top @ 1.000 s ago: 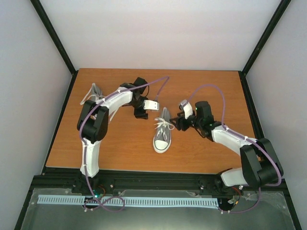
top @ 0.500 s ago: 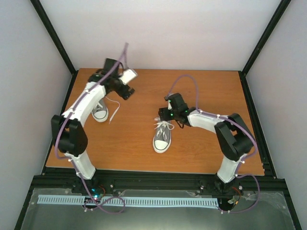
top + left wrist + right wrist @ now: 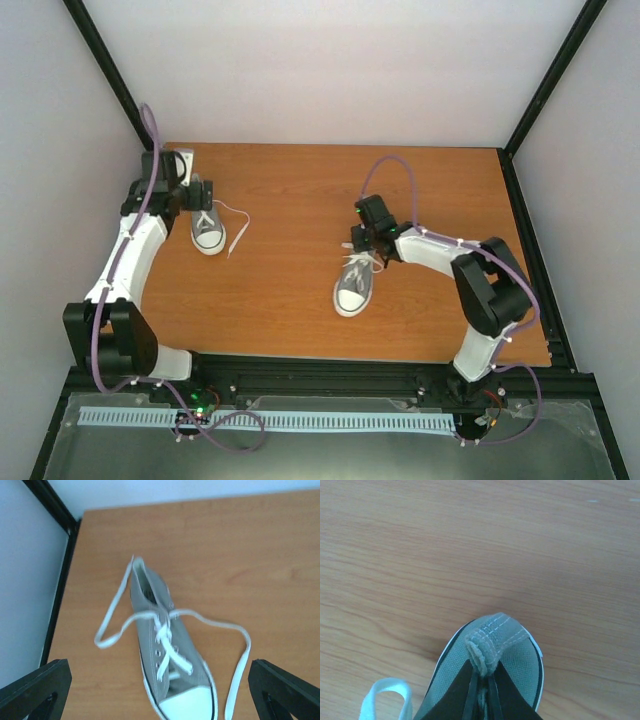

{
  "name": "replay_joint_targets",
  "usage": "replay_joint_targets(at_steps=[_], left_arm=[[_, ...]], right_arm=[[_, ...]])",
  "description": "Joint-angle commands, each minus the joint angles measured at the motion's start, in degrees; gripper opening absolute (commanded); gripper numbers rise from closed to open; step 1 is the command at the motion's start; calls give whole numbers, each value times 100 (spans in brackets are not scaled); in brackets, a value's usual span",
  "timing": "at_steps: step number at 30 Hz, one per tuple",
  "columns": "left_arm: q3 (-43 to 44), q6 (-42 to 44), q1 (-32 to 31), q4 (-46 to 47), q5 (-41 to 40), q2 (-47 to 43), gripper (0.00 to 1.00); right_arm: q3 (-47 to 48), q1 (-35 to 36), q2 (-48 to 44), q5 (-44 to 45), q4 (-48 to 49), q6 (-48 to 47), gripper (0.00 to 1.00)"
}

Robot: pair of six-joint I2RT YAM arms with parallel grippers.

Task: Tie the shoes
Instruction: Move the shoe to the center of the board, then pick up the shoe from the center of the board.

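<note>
the shoes are being kept well apart on the tabletop point(image 3: 300, 190); the left-hand shoe point(image 3: 207, 230) is being left standing by the far left edge, toe toward the arms, while the right-hand shoe point(image 3: 353, 288) is being held nearer the middle, slightly right of centre, its toe angled toward the near edge.

the right jaws are being pressed together on the heel tab point(image 3: 487, 647) at the back of the right-hand shoe; in the right wrist view the grey fabric is being pinched into a fold between them. a white loop point(image 3: 390, 695) is being shown at the lower left of that view, and from above the laces of this shoe are being seen bunched over the tongue; this is being judged as a finished bow, though the knot itself is too small to be confirmed.

the left jaws are being held wide apart and empty above the left-hand shoe, with nothing being touched. its loose laces point(image 3: 240, 650) are being left untied; one end is trailing out to each side onto the wood, and no knot or bow is being shown.

the task is therefore being judged as roughly half done: one shoe seemingly tied, the other not yet begun; the crossing, knotting and looping of the left-hand shoe's laces are being left to do, and both lace ends are being expected to need picking up first.
</note>
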Motion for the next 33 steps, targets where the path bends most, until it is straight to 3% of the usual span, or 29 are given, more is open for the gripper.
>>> replay_joint_targets(at_steps=[1,4,8,11,13,16,18,22,27,30,32,33], left_arm=[[-560,373,40,-3,-360,-140,100],[-837,573,40,-115,-613,-2,99],[-903,812,40,-262,-678,359,86],[-641,882,40,-415,-441,664,82],[-337,847,44,-443,-399,941,81],[367,690,40,-504,-599,1568,82],[1002,510,40,-652,-754,2210,89],[2730,32,108,-1270,-1048,3746,99],[4257,-351,241,-1951,-1030,5205,100],[4639,-483,242,-2185,-1120,5681,93],[4585,-564,242,-2195,-1051,5726,81],[4486,-642,241,-2176,-949,5670,69]], right_arm=[[-245,-771,-668,315,-405,-738,3],[-223,-1357,-782,-138,-550,-1090,3],[18,-1819,-492,-743,-561,-1596,4],[352,-1927,-104,-579,-739,-1681,10],[496,-2029,106,-447,-802,-1586,21],[563,-2229,156,-621,-752,-1453,45],[643,-2238,133,-707,-818,-1508,53],[687,-2238,-138,-823,-982,-1571,56],[548,-2229,-566,-927,-1160,-1645,57],[417,-2229,-872,-863,-1229,-1598,57],[317,-2221,-1091,-918,-1205,-1515,57],[259,-2214,-1205,-950,-1180,-1476,57]])
